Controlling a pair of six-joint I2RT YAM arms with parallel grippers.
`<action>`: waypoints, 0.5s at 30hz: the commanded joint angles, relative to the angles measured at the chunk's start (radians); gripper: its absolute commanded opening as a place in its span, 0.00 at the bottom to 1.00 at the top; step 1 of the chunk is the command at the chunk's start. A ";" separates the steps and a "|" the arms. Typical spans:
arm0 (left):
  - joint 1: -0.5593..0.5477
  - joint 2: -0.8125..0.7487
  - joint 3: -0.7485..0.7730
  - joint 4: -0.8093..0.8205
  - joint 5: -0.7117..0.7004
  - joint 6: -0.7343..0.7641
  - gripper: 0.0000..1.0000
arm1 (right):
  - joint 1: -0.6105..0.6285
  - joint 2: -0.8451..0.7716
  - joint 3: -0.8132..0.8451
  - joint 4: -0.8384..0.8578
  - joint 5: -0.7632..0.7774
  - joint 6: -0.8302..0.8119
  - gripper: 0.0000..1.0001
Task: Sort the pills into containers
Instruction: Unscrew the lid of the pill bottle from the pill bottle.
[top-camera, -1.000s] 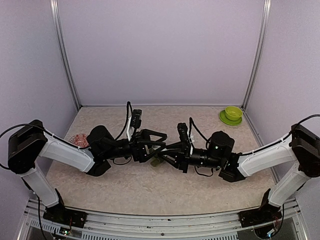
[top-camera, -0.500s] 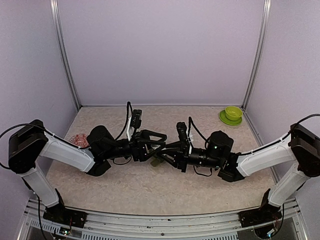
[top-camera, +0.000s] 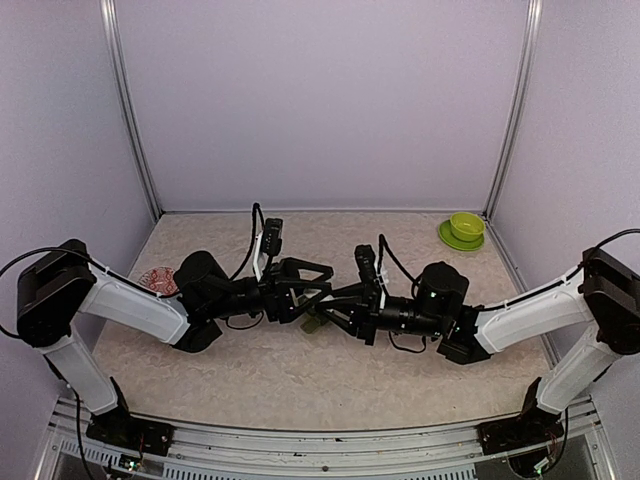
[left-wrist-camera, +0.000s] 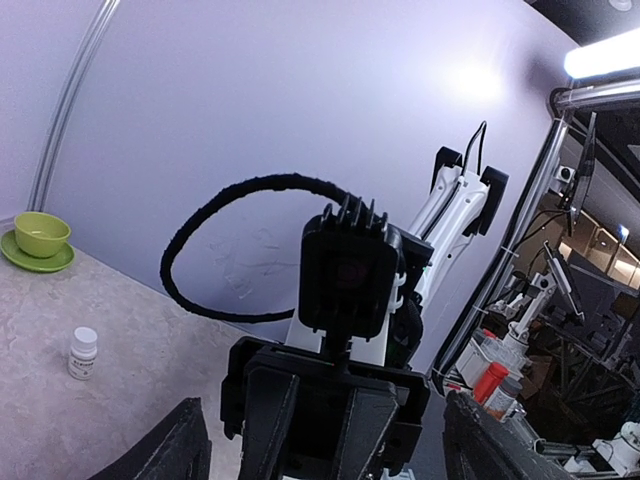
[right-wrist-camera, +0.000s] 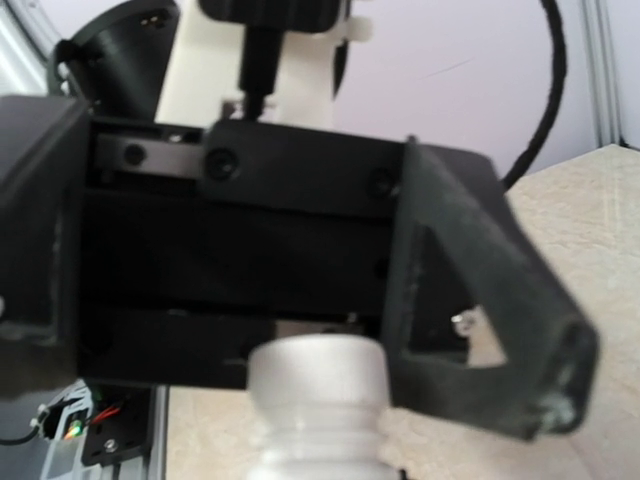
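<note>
little has shifted: my right claw (top-camera: 335, 306) stays clenched on the white plastic bottle (right-wrist-camera: 315, 400), left claw (top-camera: 322, 287) released astride its top; a small olive-green item sits below it, sorting likely unstarted.

We log a beige marbled table (top-camera: 300, 385). Far right corner: lime saucer (top-camera: 461, 240) bearing a bowl (top-camera: 466, 224). Left side: red-patterned item (top-camera: 158, 280), unclear. Centre: small olive-green strip (top-camera: 312, 325). White bottle (left-wrist-camera: 84, 353) upright, apart from the saucer.
</note>
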 joint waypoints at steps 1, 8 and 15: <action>0.007 -0.006 0.003 0.014 -0.007 0.009 0.78 | 0.001 0.015 0.028 0.010 -0.036 0.013 0.07; 0.007 -0.010 0.002 0.009 -0.008 0.017 0.78 | 0.002 0.039 0.039 0.010 -0.046 0.027 0.07; 0.007 -0.008 -0.007 0.020 -0.010 0.018 0.76 | 0.001 0.060 0.036 0.021 -0.036 0.040 0.07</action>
